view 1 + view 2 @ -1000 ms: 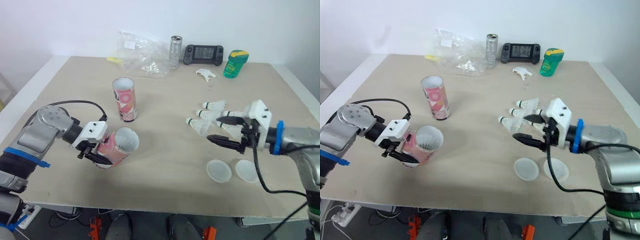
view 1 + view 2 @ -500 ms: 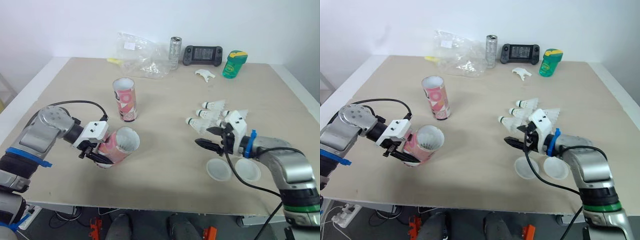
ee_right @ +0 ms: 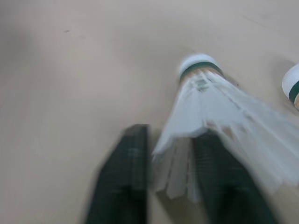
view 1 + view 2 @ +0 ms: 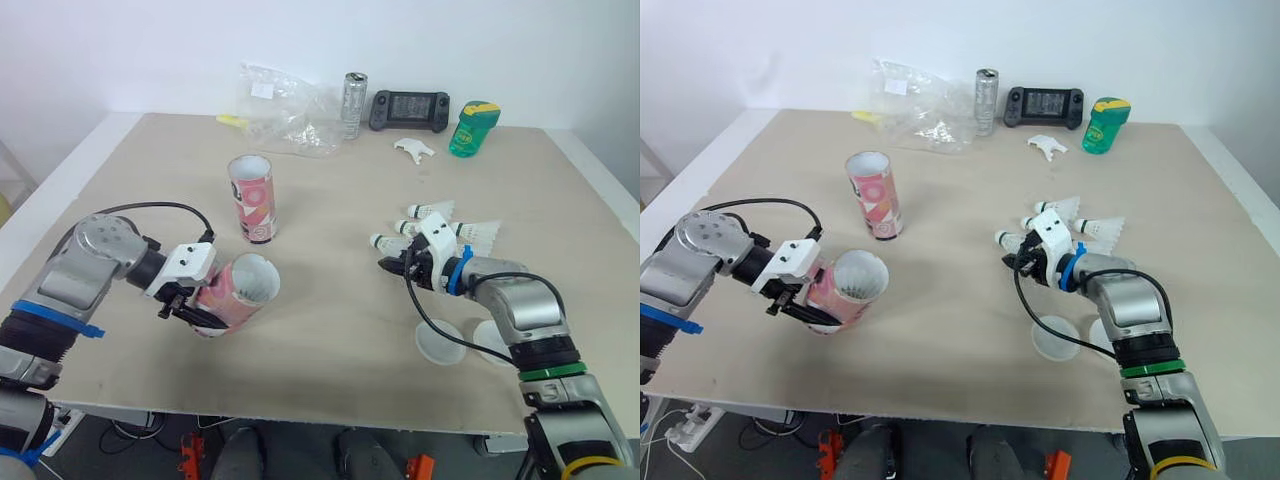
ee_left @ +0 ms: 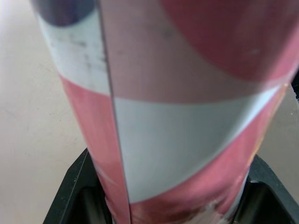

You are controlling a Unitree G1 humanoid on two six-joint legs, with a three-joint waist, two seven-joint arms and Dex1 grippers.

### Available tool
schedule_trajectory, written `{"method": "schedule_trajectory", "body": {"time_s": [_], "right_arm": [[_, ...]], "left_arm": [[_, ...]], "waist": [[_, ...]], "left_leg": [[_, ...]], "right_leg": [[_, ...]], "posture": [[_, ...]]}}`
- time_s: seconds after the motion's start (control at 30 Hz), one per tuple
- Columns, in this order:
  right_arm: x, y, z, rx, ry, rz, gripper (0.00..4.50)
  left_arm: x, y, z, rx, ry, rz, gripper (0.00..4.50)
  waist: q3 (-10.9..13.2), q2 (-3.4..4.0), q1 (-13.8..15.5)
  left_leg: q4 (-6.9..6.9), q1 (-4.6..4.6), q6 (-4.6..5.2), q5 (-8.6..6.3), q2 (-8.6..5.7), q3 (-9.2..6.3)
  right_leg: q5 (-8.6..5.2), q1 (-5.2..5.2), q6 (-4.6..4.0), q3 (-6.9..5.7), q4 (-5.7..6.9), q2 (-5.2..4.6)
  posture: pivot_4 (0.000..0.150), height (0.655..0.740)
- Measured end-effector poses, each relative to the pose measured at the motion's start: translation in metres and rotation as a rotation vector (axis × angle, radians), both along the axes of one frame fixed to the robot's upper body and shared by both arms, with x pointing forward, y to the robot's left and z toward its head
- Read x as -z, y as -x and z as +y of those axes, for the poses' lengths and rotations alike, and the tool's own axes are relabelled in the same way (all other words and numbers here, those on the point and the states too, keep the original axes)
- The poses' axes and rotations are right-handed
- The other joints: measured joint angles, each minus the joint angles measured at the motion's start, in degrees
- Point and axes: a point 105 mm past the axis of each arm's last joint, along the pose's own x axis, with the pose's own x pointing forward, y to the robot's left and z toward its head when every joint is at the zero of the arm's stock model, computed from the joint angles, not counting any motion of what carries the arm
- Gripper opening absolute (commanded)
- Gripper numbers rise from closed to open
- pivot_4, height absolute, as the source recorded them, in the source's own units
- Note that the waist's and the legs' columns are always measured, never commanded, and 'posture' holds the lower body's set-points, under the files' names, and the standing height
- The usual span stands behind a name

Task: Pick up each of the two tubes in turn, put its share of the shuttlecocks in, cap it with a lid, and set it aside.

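Right gripper fingers pinch the skirt edge of a shuttlecock, its cork pointing away past the tips. Spare shuttlecocks lie just beyond. Left gripper is clamped on the tilted tube near its base. Risk: the thin feather grip slips or crushes the skirt on lift.

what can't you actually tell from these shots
- Held tube: contents unclear; its wall blocks the left wrist view, its mouth is too small in the eye views.
- Shuttlecocks: count unclear; the right gripper and arm cover part of the pile.
- One lid: half hidden behind the right forearm.
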Motion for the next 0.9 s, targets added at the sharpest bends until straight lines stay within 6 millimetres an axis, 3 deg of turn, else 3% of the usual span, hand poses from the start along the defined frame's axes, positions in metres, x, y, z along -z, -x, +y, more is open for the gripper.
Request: {"method": "schedule_trajectory", "body": {"time_s": [0.03, 0.13, 0.27, 0.3, 0.5, 0.87, 0.9], "right_arm": [[-0.001, 0.007, 0.003, -0.041, 0.003, -0.009, 0.06], [-0.013, 0.021, 0.017, -0.149, -0.013, -0.055, 0.06], [-0.059, 0.064, 0.065, -0.515, -0.031, -0.222, 0.06], [-0.063, 0.068, 0.069, -0.547, -0.021, -0.24, 0.06], [-0.115, 0.09, 0.111, -0.936, 0.329, -0.514, 0.06], [-0.107, 0.08, 0.152, -1.137, 0.485, -0.53, 0.06], [-0.104, 0.081, 0.155, -1.16, 0.485, -0.515, 0.34]], "left_arm": [[0.001, 0.001, 0.001, -0.007, 0.002, 0.007, 2.42], [0.0, 0.002, 0.001, -0.008, 0.001, 0.004, 2.42], [0.001, 0.002, 0.001, -0.007, -0.006, 0.006, 2.42], [0.001, 0.001, 0.0, -0.007, -0.006, 0.005, 2.42], [0.0, -0.002, -0.002, 0.002, -0.013, -0.006, 2.42], [-0.001, -0.002, -0.003, 0.003, -0.007, 0.0, 2.42], [-0.001, -0.002, -0.003, 0.002, -0.006, 0.001, 2.42]], "waist": [[0.0, 0.0, 0.0], [0.0, 0.02, 0.0], [0.0, 0.07, 0.0], [0.0, 0.06, 0.0], [0.0, 0.04, 0.1], [0.0, 0.05, 0.3], [0.0, 0.05, 0.3]], "left_leg": [[-0.01, 0.0, 0.02, -0.06, 0.01, -0.01], [-0.01, -0.02, 0.01, -0.08, 0.01, -0.02], [-0.01, 0.0, 0.01, -0.11, 0.01, -0.07], [0.01, 0.01, 0.0, -0.11, 0.02, -0.07], [0.15, 0.11, 0.0, -0.11, 0.05, 0.05], [0.13, 0.03, -0.01, -0.11, 0.04, 0.1], [0.13, 0.03, -0.01, -0.11, 0.04, 0.09]], "right_leg": [[0.02, 0.0, 0.11, -0.01, 0.0, 0.02], [0.02, -0.02, 0.15, -0.01, 0.0, 0.03], [0.01, 0.03, 0.21, -0.03, 0.01, 0.04], [-0.03, 0.03, 0.13, -0.04, 0.01, 0.04], [-0.01, -0.08, -0.07, -0.1, -0.01, -0.07], [-0.03, -0.03, -0.12, -0.13, 0.0, -0.12], [-0.03, -0.02, -0.12, -0.14, 0.0, -0.12]], "posture": [[0.15, 0.7394], [0.15, 0.7394], [0.15, 0.7394], [0.15, 0.7394], [0.15, 0.7394], [0.15, 0.7394], [0.15, 0.7394]]}}
